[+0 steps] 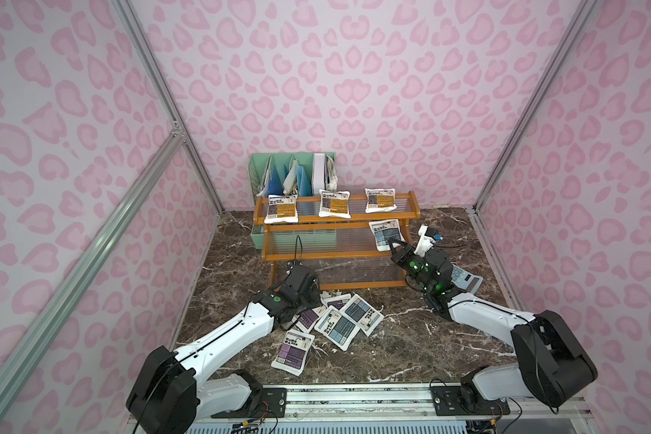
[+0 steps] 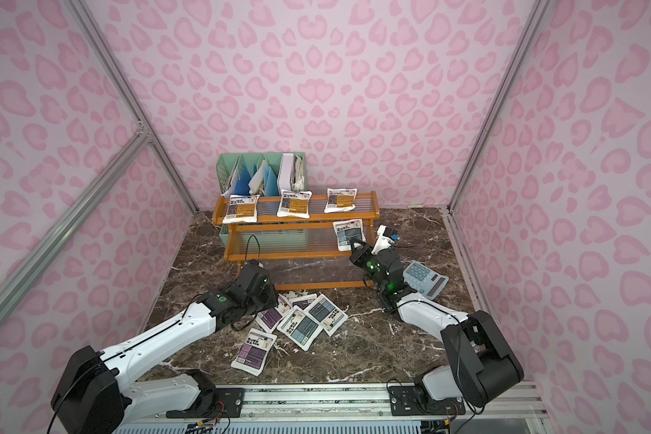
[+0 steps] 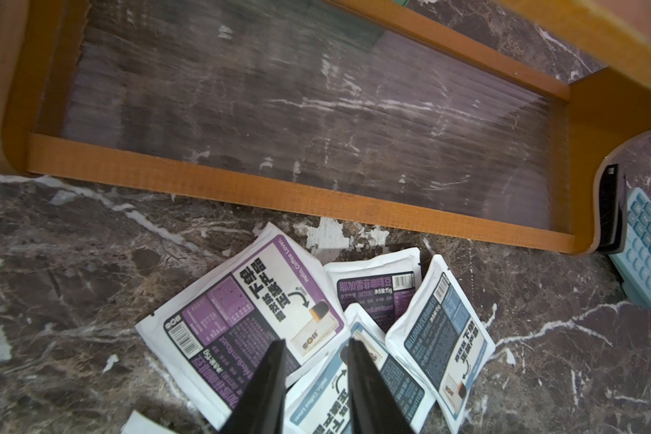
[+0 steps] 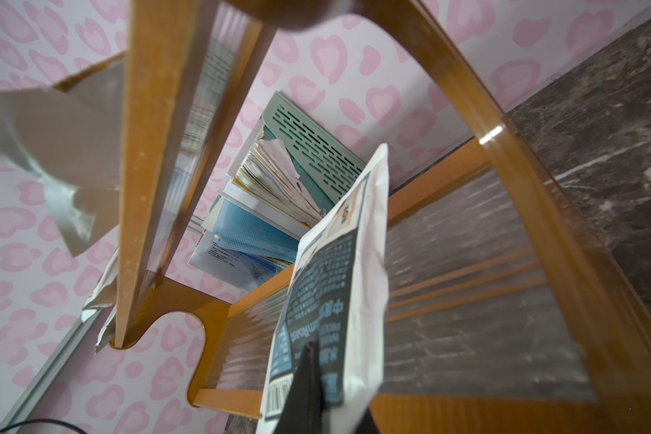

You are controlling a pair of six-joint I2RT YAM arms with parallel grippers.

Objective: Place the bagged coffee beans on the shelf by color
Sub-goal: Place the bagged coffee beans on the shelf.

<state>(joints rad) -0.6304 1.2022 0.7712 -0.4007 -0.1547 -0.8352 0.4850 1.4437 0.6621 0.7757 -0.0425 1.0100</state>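
Pouch [image 1: 386,233] tilted upward, right end effector [image 1: 394,247] clamped

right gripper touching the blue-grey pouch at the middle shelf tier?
Touching. Right wrist view shows the right gripper, jaws shut on the blue-grey pouch, one jaw lying across its printed face.

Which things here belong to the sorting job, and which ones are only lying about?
For the job: shelf; three orange pouches on its top tier; blue-grey pouch held by the right claw; blue-grey and purple pouches loose on the table.
Lying about: file holder; calculator.
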